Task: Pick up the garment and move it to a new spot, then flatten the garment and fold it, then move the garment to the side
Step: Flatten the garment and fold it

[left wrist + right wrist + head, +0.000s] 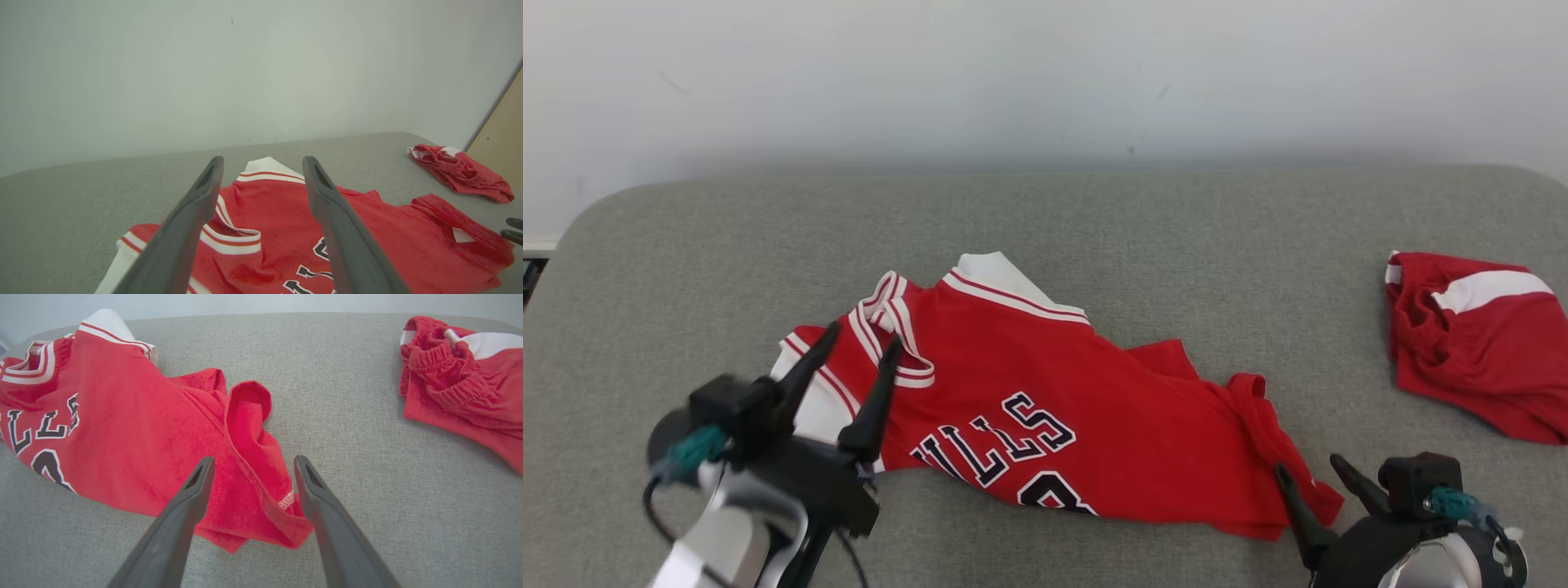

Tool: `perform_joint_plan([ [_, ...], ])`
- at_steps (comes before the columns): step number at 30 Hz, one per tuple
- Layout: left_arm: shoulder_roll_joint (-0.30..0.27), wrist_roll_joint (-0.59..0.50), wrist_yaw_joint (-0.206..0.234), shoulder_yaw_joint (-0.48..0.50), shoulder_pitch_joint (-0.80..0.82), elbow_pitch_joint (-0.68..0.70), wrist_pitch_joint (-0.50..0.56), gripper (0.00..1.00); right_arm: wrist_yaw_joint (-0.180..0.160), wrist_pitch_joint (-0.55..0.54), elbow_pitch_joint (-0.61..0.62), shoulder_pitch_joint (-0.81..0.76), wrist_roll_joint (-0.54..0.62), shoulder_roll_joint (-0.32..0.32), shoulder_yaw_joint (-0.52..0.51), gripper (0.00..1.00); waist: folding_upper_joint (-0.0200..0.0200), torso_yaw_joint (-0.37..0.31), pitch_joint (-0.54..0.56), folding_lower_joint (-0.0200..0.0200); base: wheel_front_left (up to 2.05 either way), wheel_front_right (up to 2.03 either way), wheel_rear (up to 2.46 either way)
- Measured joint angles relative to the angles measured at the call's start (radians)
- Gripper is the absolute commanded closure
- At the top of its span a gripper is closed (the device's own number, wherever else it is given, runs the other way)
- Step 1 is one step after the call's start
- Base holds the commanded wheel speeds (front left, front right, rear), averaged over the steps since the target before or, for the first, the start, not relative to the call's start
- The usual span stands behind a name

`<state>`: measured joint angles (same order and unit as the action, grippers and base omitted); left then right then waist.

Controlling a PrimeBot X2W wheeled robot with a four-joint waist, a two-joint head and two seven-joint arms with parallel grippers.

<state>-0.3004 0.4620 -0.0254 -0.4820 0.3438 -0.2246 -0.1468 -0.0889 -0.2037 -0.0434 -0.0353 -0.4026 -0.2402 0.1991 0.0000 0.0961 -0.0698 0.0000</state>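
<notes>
right gripper (pixel 1307 463) hovering, fingers apart, at near edge beside hem of red basketball jersey (pixel 1029 367) | left gripper (pixel 865 334) hovering, fingers apart, over collar | jersey lying rumpled in middle of bench (pixel 1135 237), long axis running left-right, collar pointing left | red shorts (pixel 1470 351) lying well apart at right edge

Red jersey (pixel 1045 392), shorts (pixel 1478 351) on grey cushion (pixel 1176 237)
</notes>
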Motion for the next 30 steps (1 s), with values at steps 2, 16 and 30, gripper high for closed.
perform_joint_plan([
  [2, 0.022, 0.016, -0.041, -0.014, 0.056, -0.057, 0.02, 0.0, 0.001, 0.0, 0.013, 0.013, 0.002, 0.001, 0.005, 0.0, 0.0, -0.011, -0.006, 0.0, 0.0, 0.0, 0.0],
  [16, 0.005, 0.081, -0.098, -0.024, 0.23, -0.415, 0.155, 0.0, 0.001, 0.1, 0.221, 0.074, -0.019, 0.032, -0.073, 0.0, 0.0001, -0.129, -0.046, 0.0001, 0.0, 0.0, 0.0],
  [30, -0.011, 0.067, -0.099, -0.103, 0.36, -0.707, 0.347, 0.0, -0.001, 0.116, 0.249, 0.063, -0.017, 0.037, -0.071, 0.0, 0.0001, -0.249, -0.112, 0.0, 0.0, 0.0, 0.0],
])
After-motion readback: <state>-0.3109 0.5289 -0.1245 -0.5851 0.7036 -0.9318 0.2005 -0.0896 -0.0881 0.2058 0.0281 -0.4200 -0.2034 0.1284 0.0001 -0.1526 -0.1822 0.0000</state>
